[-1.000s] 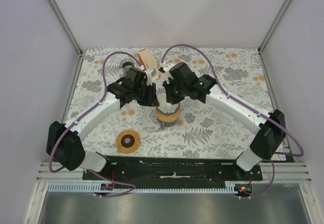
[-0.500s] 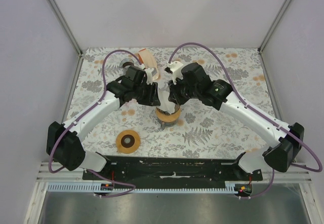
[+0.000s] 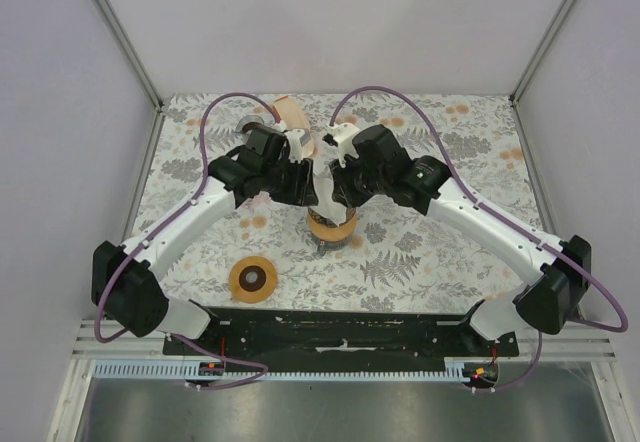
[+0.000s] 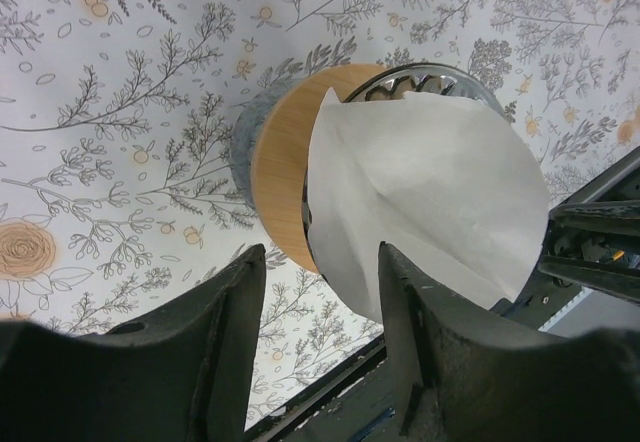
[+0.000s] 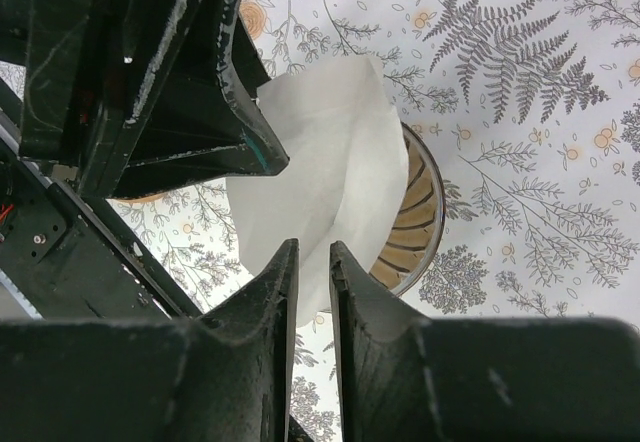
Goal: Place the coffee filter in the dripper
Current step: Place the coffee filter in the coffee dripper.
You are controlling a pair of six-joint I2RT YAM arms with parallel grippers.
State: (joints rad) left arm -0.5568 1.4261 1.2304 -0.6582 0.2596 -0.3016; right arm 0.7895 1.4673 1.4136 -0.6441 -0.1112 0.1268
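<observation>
The white paper coffee filter [image 3: 323, 187] stands folded in the mouth of the glass dripper [image 3: 331, 227], which has a wooden collar, at the table's middle. In the left wrist view the filter [image 4: 430, 192] covers most of the dripper [image 4: 280, 182] and overhangs its rim. My left gripper [image 3: 305, 184] is open, jaws wide [image 4: 320, 252], beside the filter's left edge. My right gripper [image 3: 338, 184] hovers over the filter [image 5: 320, 142] and dripper [image 5: 415, 212], its jaws [image 5: 313, 247] a narrow gap apart with the paper showing behind them.
An orange ring-shaped disc [image 3: 253, 279] lies on the floral cloth at the front left. A peach-coloured object [image 3: 293, 114] and a small grey item [image 3: 245, 127] sit at the back. Frame posts and walls enclose the table.
The right arm's elbow swung out to the right and its wrist turned. Both grippers shifted slightly upward. The filter stays upright over the dripper.
</observation>
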